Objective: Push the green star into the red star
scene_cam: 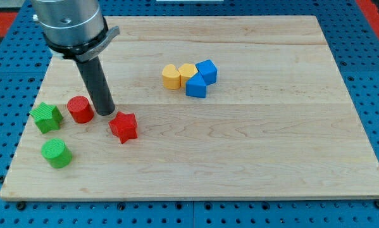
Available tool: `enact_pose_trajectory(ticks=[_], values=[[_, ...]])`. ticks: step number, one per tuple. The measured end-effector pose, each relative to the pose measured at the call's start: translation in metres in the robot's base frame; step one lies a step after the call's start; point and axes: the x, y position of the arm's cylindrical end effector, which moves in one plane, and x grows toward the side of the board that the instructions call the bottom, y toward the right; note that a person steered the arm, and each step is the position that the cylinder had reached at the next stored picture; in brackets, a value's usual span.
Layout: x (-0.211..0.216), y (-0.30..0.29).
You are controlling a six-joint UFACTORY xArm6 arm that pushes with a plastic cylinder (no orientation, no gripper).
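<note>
The green star lies near the board's left edge. The red star lies to its right, a little lower in the view. A red cylinder stands between them, close to the green star. My tip rests on the board between the red cylinder and the red star, just up and left of the red star and right of the cylinder. It touches neither star as far as I can tell.
A green cylinder stands below the green star. Two yellow blocks and two blue blocks cluster near the top middle. The wooden board sits on a blue pegboard.
</note>
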Motion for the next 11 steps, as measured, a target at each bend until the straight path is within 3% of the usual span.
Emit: enact_pose_trajectory(ticks=[1,2,3,5,6,7,8,10,11], values=[[-0.061,-0.006],[-0.091,-0.095],[-0.055,-0.149],[-0.042,-0.15],[0.038,-0.148],[0.028,-0.147],[0.013,-0.078],[0.021,0.042],[0.021,0.026]])
